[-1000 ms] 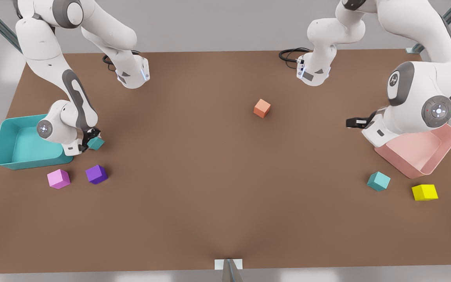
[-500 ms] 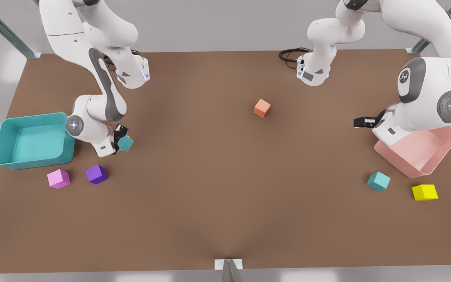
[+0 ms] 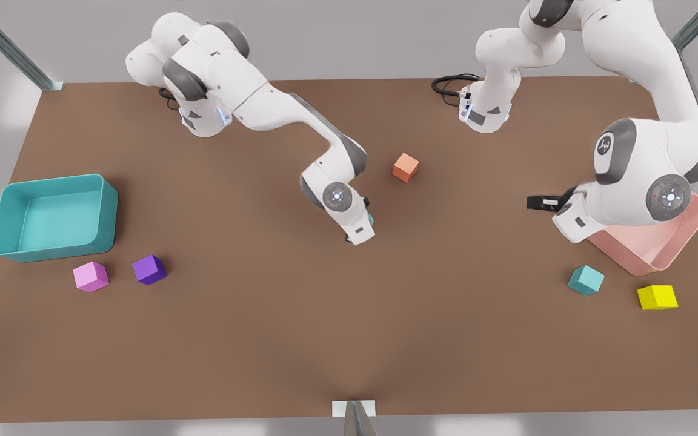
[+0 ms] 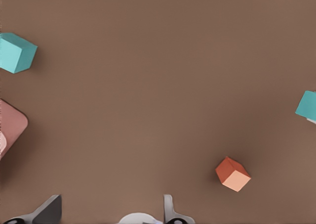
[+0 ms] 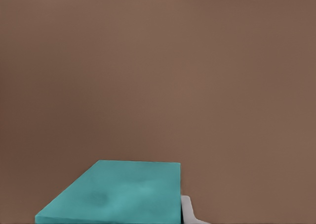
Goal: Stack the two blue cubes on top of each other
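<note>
Brown table, left gripper spread wide and empty beside the pink bin, right gripper mid-table, seemingly clamped on one blue cube, other blue cube resting near the pink bin, orange cube between the arms.

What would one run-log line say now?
right gripper: shut on blue cube, mid-table; left gripper: waits by pink bin, jaws open; other blue cube: on table

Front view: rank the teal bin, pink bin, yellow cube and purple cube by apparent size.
1. teal bin.
2. pink bin, partly hidden by an arm, so its place against the teal bin is unsure.
3. yellow cube and purple cube: they look alike.
</note>
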